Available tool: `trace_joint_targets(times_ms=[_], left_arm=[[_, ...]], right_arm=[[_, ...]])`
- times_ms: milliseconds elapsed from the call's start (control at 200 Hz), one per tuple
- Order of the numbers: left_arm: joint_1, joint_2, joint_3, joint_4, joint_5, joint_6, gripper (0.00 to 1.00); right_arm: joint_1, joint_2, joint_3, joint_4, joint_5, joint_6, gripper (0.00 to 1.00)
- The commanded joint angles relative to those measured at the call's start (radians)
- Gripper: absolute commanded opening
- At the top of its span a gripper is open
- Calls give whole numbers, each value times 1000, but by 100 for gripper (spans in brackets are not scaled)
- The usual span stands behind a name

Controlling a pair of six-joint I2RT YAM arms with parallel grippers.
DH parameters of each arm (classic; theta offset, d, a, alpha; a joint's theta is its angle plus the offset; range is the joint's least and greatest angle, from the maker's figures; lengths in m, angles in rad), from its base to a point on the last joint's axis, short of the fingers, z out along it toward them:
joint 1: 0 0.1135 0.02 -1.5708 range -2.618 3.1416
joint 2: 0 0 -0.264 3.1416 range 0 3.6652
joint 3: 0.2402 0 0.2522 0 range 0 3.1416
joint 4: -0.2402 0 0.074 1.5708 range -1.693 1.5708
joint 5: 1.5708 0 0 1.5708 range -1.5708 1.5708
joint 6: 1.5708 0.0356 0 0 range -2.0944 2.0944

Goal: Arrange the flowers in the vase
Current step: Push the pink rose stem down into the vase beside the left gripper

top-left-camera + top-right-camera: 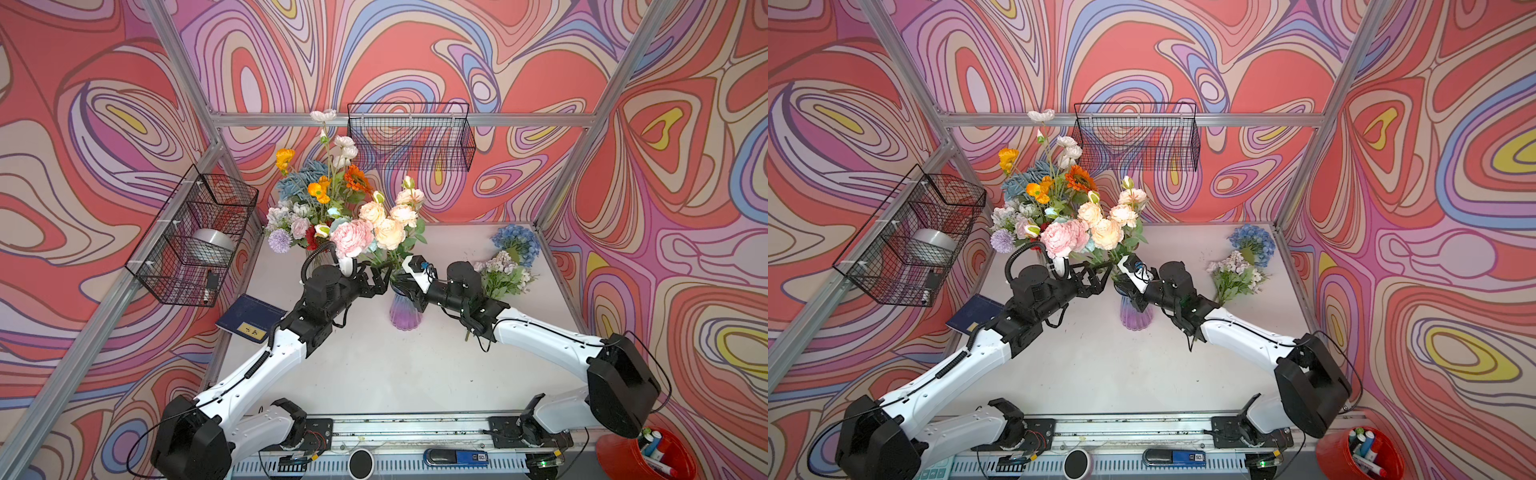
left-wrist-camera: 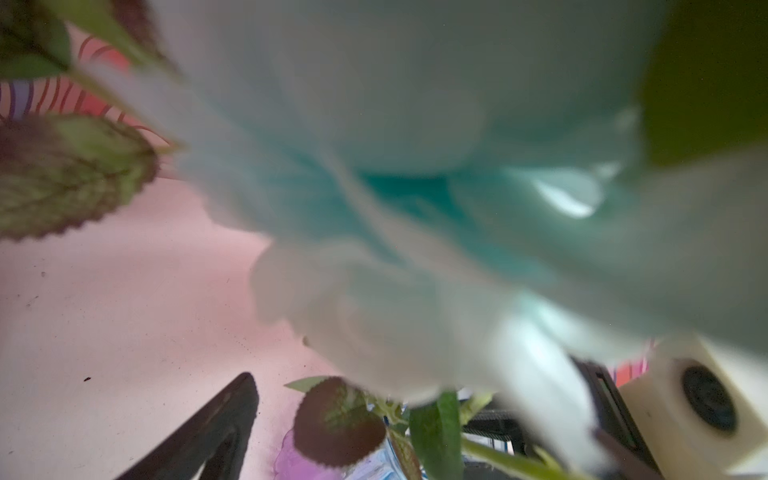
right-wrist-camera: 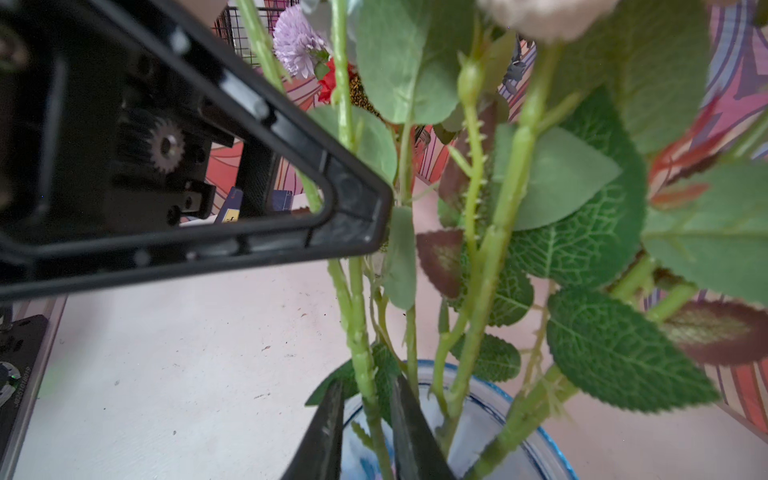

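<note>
Right claw (image 3: 368, 384) over white tabletop (image 1: 374, 365), swirly walls (image 1: 415, 54)

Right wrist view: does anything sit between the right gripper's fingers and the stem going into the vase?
Nothing visible. The stem stands inside the open right gripper, just above the vase rim, a narrow gap either side. The left gripper is close, farther up the stems, not between.
</note>
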Motion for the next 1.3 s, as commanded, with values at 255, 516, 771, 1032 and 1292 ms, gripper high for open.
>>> trace_joint_targets(times_ms=[255,516,771,1032,1292], left_arm=[[-15,-18,-9,15,25,5,99],[-15,-48,-26,-3,28,9,99],[-34,-58,-26,-34,67,49,100],[-44,-56,-29,-33,40,50,100],[-48,-109,-92,-44,-10,35,100]], right_arm=[[36,59,98,-40,37,-56,10],[36,4,-6,45,46,-56,0],[36,-16,-85,59,101,-31,25],[36,-75,-66,32,89,-25,37],[79,-49,-8,55,81,-68,29]])
